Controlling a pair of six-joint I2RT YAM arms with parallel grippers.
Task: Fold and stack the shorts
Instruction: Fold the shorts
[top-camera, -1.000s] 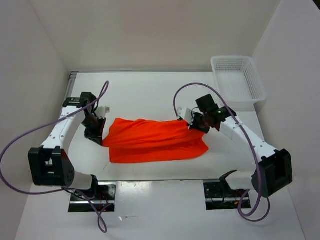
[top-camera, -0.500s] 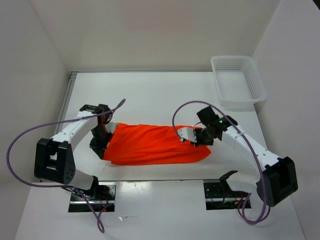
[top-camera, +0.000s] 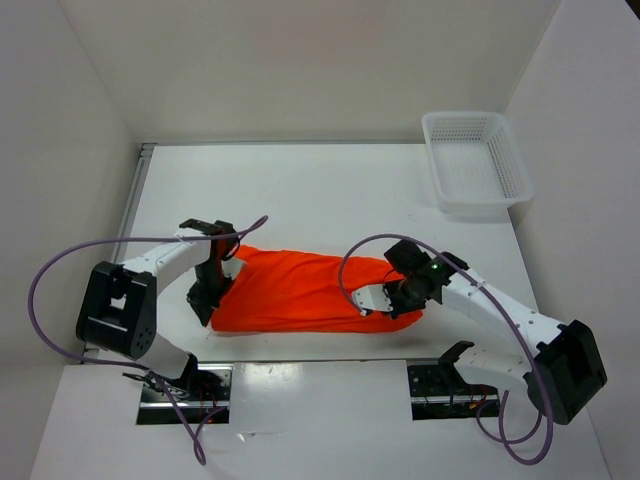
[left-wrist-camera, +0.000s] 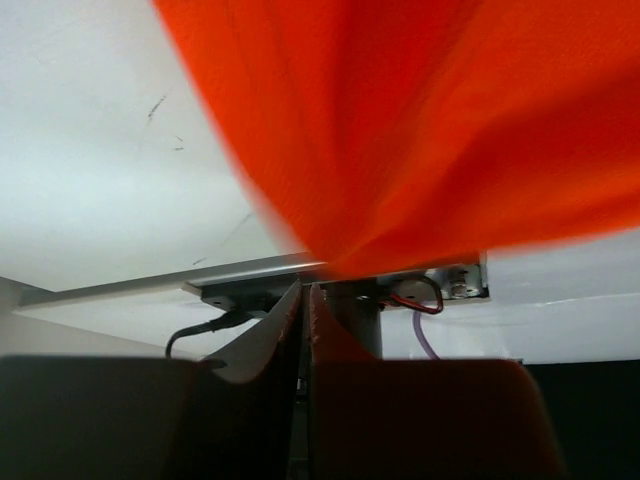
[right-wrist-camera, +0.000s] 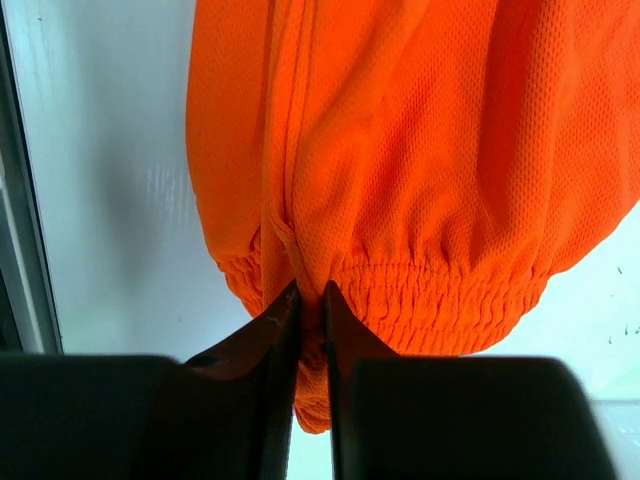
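Note:
The bright orange shorts (top-camera: 300, 292) hang stretched between my two grippers near the front of the table. My left gripper (top-camera: 207, 290) is shut on their left end; in the left wrist view the fabric (left-wrist-camera: 420, 130) spreads up from the closed fingertips (left-wrist-camera: 306, 290). My right gripper (top-camera: 398, 296) is shut on the gathered elastic waistband (right-wrist-camera: 440, 290) at the right end; its fingers (right-wrist-camera: 270, 330) pinch a fold of it. The drawstring is not visible.
A white mesh basket (top-camera: 476, 160) stands at the back right corner. The table's front edge and the metal base plates (top-camera: 185, 392) lie just below the shorts. White walls close in the left, back and right sides.
Both grippers have carried the shorts toward the front edge of the table. The cloth has kept about the same size, and the left gripper has moved lower.

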